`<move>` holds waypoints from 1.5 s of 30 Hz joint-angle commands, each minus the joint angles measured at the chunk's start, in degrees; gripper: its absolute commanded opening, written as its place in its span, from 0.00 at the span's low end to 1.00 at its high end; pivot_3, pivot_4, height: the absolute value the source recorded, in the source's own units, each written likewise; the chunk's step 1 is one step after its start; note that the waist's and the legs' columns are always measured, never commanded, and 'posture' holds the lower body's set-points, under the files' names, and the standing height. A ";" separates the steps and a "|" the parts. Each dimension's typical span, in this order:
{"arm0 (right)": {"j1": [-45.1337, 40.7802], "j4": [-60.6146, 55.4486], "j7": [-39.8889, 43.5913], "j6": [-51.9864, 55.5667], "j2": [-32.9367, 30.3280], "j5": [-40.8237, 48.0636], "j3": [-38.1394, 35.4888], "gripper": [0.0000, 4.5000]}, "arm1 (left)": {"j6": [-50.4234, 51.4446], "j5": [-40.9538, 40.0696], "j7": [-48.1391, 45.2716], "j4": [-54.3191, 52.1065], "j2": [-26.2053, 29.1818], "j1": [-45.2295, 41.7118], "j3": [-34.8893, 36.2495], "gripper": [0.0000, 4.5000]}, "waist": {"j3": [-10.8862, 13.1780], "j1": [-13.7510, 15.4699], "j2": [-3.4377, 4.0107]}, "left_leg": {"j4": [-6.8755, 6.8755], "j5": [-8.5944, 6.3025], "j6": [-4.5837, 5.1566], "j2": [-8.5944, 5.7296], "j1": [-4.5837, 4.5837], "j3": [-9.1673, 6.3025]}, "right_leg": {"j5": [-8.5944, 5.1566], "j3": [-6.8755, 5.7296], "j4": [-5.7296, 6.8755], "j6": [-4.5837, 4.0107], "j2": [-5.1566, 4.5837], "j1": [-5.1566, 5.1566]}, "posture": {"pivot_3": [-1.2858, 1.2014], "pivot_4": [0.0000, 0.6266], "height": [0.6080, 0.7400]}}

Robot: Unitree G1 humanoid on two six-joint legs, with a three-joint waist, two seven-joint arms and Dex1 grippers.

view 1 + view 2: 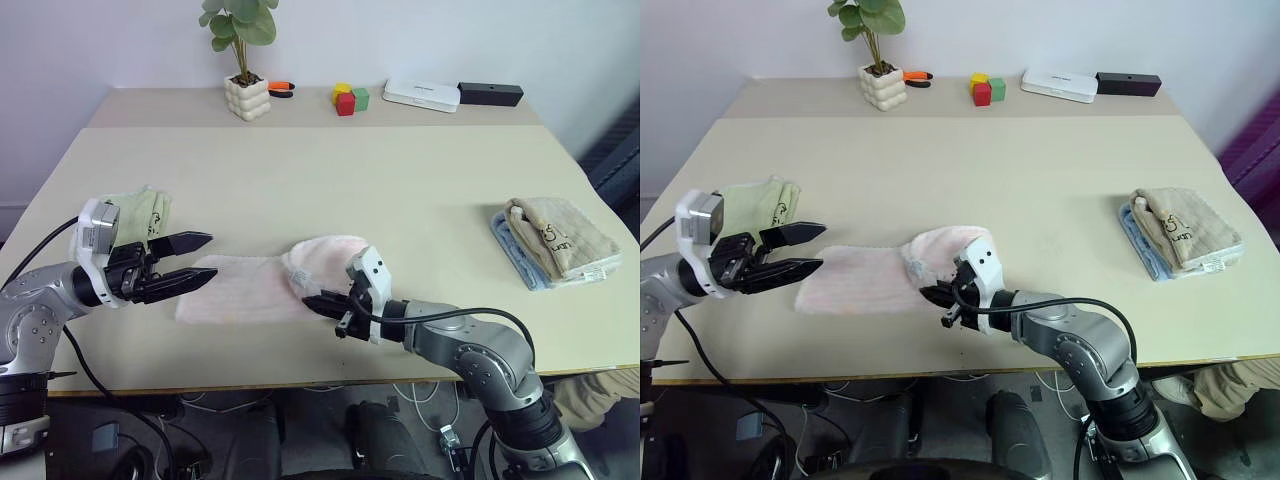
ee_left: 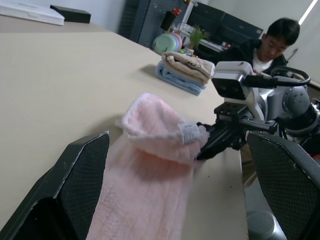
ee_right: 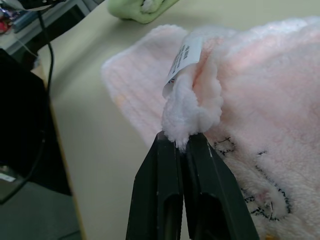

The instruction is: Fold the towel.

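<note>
So, quick rundown of the scene:
Towel: the pink towel [image 1: 255,285] lies flat near the bottom middle of the frame on the worktop [image 1: 330,180], its right end curled up and over, white tag [image 3: 184,57] sticking out, dark scribble visible.
Right pincer: the right pincer [image 1: 318,302] is clamped on that lifted towel corner, fingers together with the fluff pinched between them.
Left pincer: the left pincer [image 1: 195,258] sits at the lower left with its fingers wide apart, hovering just over the towel's left end, gripping nothing.
Green towel: a folded light green towel [image 1: 140,212] is just behind the left pincer.
Beige towel: a beige folded towel [image 1: 560,238] rests on something blue at the right edge.
Back edge: potted plant [image 1: 243,60], coloured blocks [image 1: 349,98], white box [image 1: 421,94], black box [image 1: 490,93].
Person: someone seated past the worktop in the left wrist view [image 2: 265,42].
</note>
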 commanded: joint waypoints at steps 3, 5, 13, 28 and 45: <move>-0.65 -0.61 0.02 0.30 2.42 1.02 -1.33 0.29 | -0.05 -1.13 0.11 -1.33 0.44 -0.79 1.29 1.00 | 0.00 -0.02 0.00 | 0.00 0.00 0.00 0.00 0.00 0.00 | 0.00 0.00 0.00 0.00 0.00 0.00 | 0.52 0.24 1.00; -0.87 -0.47 -0.30 0.70 3.33 1.26 -1.64 0.53 | 0.11 -1.24 0.28 -1.47 0.28 -0.95 1.11 1.00 | 0.00 -0.02 0.00 | -0.01 0.00 0.00 0.00 0.00 0.00 | 0.00 0.00 0.00 0.00 0.00 0.00 | 0.52 0.24 1.00; -4.51 -0.54 1.34 -2.86 4.31 5.36 -11.23 0.99 | 0.35 -1.11 0.36 -0.96 0.12 -1.72 0.69 1.00 | 0.00 0.01 0.01 | 0.01 0.00 0.00 0.00 0.00 0.00 | 0.00 0.00 0.00 0.00 -0.01 0.00 | 0.52 0.24 1.00; -6.58 13.80 10.56 -33.08 0.59 -19.38 -3.45 0.00 | 0.12 -0.26 0.45 0.08 -1.07 -3.38 -0.56 1.00 | 0.02 -0.22 0.03 | -0.06 0.00 0.00 0.00 0.00 0.01 | 0.01 0.00 0.01 0.03 0.06 -0.04 | 0.52 0.24 1.00; -4.25 38.21 11.01 -54.23 7.11 -35.38 2.07 0.00 | 21.15 -7.75 25.93 -9.91 -1.81 5.65 6.78 1.00 | 0.01 -0.34 0.02 | -0.06 0.00 -0.01 0.02 0.07 -0.02 | 0.05 0.01 0.07 0.11 0.04 0.01 | 0.52 0.24 1.00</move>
